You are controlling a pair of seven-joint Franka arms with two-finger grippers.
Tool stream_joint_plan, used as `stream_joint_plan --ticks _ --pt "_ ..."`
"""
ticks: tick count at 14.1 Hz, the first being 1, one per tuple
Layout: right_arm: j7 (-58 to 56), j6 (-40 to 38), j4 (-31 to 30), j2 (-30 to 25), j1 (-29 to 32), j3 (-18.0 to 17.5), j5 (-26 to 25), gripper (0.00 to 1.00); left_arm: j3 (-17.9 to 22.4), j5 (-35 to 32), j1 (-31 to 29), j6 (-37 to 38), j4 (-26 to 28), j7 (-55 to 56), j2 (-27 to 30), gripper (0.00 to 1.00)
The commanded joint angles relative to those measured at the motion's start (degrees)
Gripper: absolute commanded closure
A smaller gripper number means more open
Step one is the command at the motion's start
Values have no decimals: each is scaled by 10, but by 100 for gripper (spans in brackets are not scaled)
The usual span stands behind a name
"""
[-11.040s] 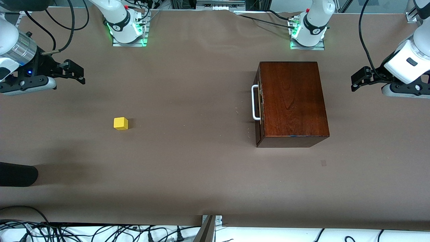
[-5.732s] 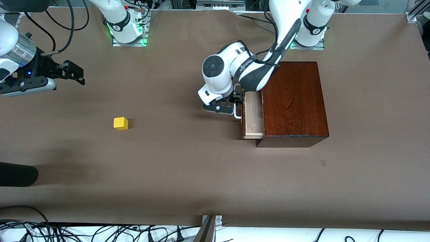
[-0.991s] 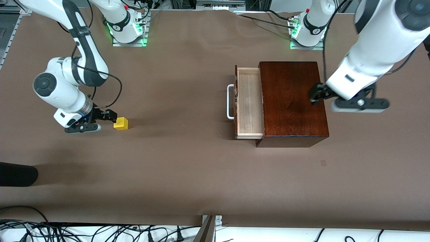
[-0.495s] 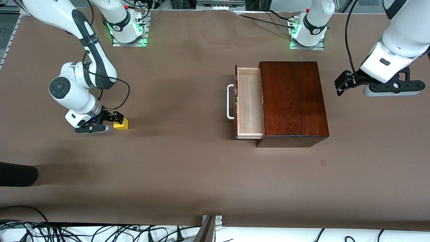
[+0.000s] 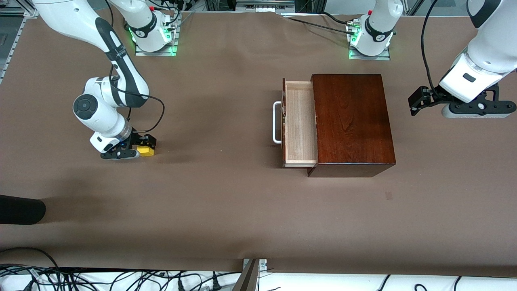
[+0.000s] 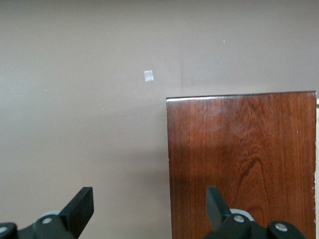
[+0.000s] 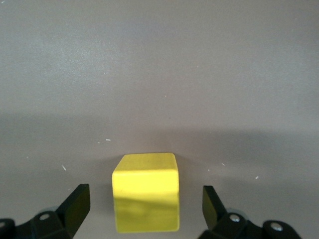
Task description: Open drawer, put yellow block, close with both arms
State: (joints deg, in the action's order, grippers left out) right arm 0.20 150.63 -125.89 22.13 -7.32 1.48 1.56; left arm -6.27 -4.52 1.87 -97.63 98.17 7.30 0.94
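The yellow block [image 5: 146, 150] sits on the brown table toward the right arm's end. My right gripper [image 5: 142, 143] is low over it and open, with a finger on each side and gaps between; the right wrist view shows the block [image 7: 146, 198] between the open fingertips [image 7: 77, 204]. The drawer [image 5: 299, 123] stands pulled out of the dark wooden box [image 5: 351, 121], its pale tray empty, its white handle [image 5: 276, 122] facing the right arm's end. My left gripper [image 5: 416, 101] is open and empty beside the box, off its end; the left wrist view shows the box top [image 6: 241, 164].
A dark rounded object [image 5: 20, 209] lies at the table's edge nearer the camera at the right arm's end. A small pale mark [image 5: 388, 196] is on the cloth nearer the camera than the box. Cables hang below the front edge.
My right gripper has moved down over the yellow block, which now lies between its fingers. My left arm has swung away from the box top to beside the box.
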Motion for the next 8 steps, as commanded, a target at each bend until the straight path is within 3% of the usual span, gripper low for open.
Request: stream_joint_plan --ticks 1,3,4,5,8 --pt "9 29 -7 14 -1 -2 3 0 -8 13 -7 30 -5 -20 1 0" --pt "9 31 -7 19 -1 -2 3 5 -8 12 -4 29 -9 -21 -5 0" --pt "9 32 -7 20 -1 -2 3 12 -8 11 -1 27 -10 -21 -9 0" --pt "9 32 -7 23 -1 -2 3 22 -8 12 -1 27 -10 -21 -16 0" --pt "6 32 -7 24 -1 -2 3 63 -8 10 -6 22 -30 -21 -35 0"
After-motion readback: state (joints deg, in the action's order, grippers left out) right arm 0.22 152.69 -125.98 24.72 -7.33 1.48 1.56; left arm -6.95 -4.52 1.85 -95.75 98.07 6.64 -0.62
